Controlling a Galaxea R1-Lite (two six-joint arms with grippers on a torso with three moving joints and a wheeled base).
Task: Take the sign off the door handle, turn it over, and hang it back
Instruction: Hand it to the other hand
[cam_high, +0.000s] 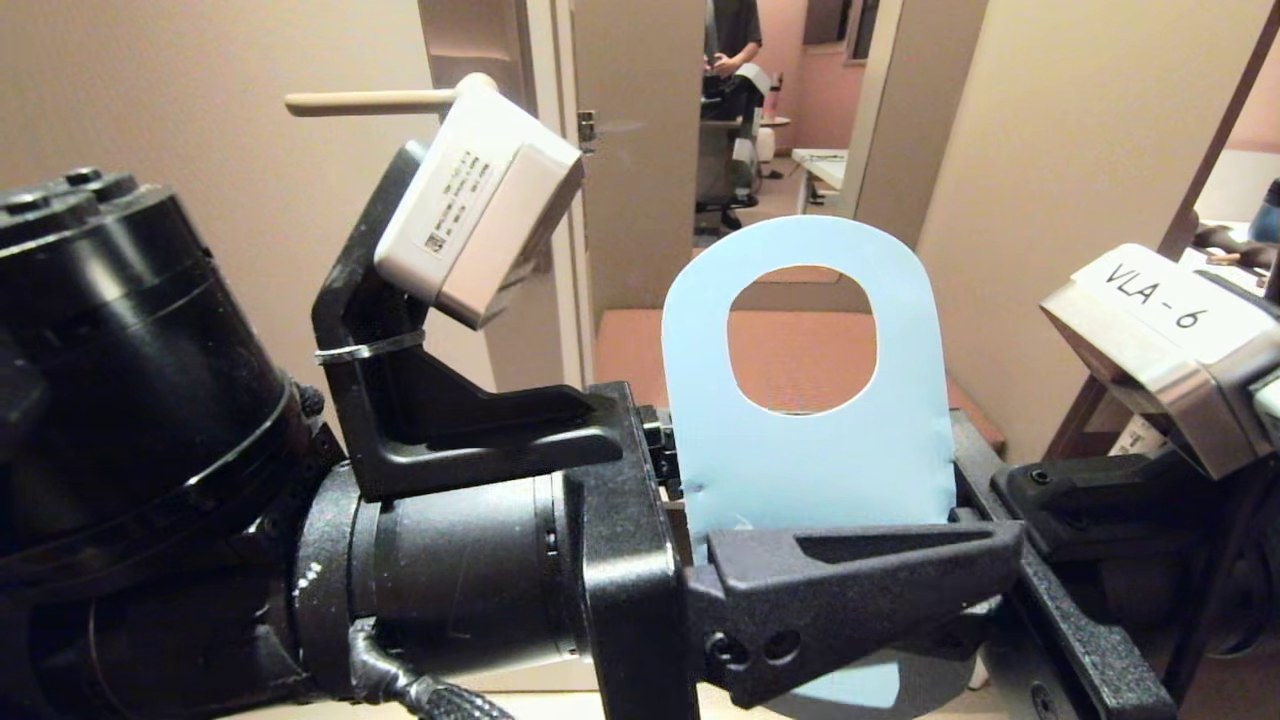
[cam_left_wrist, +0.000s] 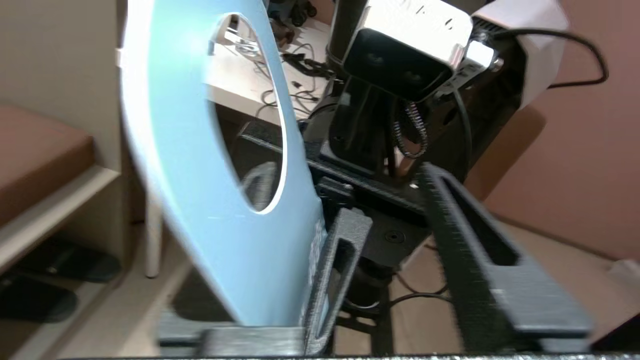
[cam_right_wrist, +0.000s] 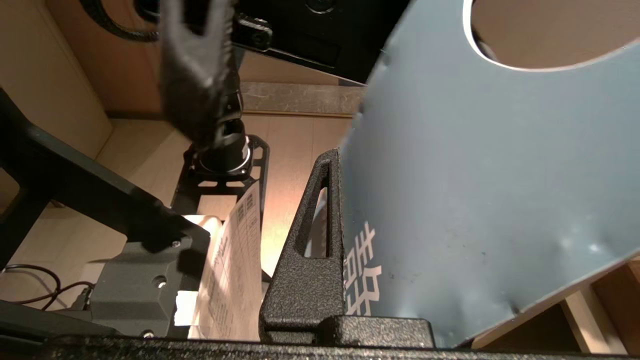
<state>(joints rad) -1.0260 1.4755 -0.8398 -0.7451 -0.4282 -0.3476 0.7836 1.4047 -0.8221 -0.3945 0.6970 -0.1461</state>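
The right claw (cam_right_wrist: 345, 240) pinches the sign's (cam_high: 800, 440) lower end, holding it upright with the hole on top, the left claw (cam_high: 850, 590) spread around it, well below and right of the handle (cam_high: 370, 100).

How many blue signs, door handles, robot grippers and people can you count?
Blue sign: 1
Door handle: 1
Grippers: 2, the left gripper and the right gripper
Person: 1
Total: 5
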